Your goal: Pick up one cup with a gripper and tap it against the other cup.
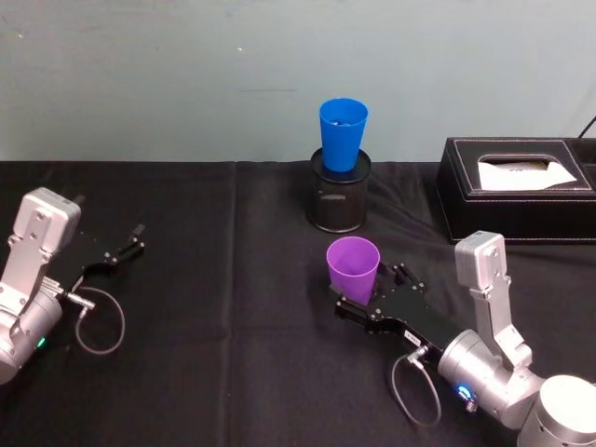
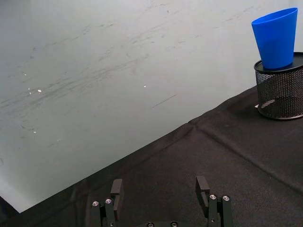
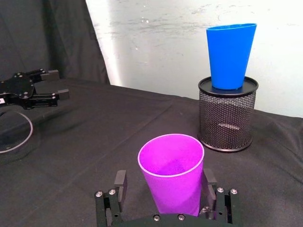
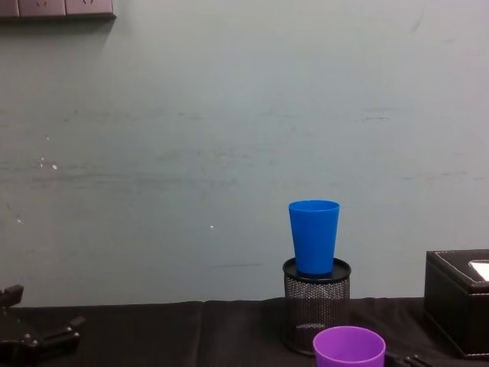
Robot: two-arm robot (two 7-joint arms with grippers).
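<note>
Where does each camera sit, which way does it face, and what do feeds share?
Head: high, looking down on the table; left hand parked open, right hand open around the purple cup.
Chest: low, facing the wall; blue cup on the mesh holder; left hand lower left.
Left wrist: over its own fingers, toward the holder.
Right wrist: over its own fingers flanking the purple cup.
Shared: both wrist views catch the blue cup.
</note>
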